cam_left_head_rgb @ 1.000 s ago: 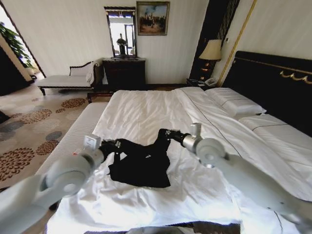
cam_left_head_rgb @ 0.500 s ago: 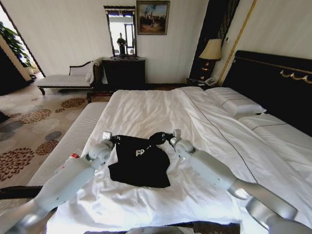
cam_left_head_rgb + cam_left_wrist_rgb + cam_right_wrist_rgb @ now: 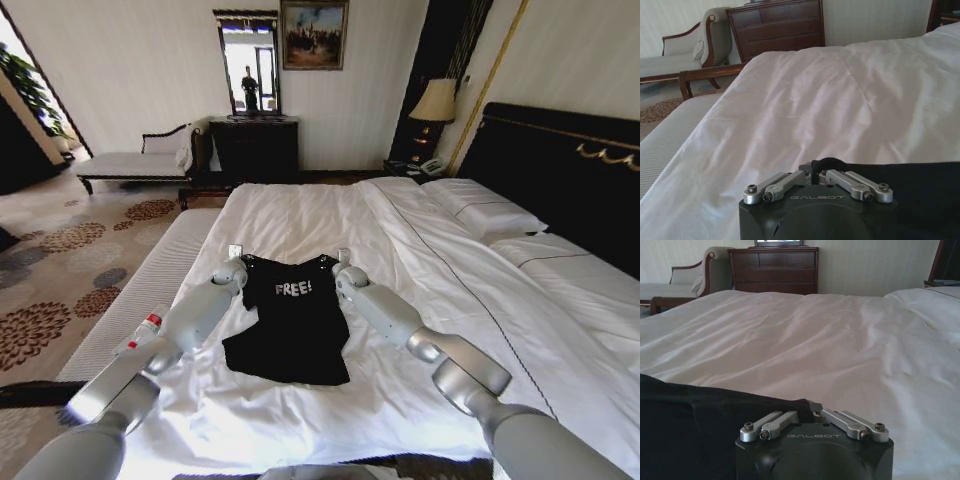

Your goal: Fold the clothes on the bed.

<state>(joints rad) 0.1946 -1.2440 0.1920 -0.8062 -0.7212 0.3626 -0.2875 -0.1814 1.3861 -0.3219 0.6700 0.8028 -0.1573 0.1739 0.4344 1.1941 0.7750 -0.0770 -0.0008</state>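
Black T-shirt (image 3: 292, 320) on the bed (image 3: 420, 300), far corners pinched between left pincer (image 3: 818, 176) and right pincer (image 3: 811, 412), both clamped on cloth.

Both arms have extended farther across the bed (image 3: 300, 215); left gripper (image 3: 238, 264) and right gripper (image 3: 338, 266) have drawn the T-shirt's (image 3: 292, 318) far edge outward, flattening it and exposing its white lettering.
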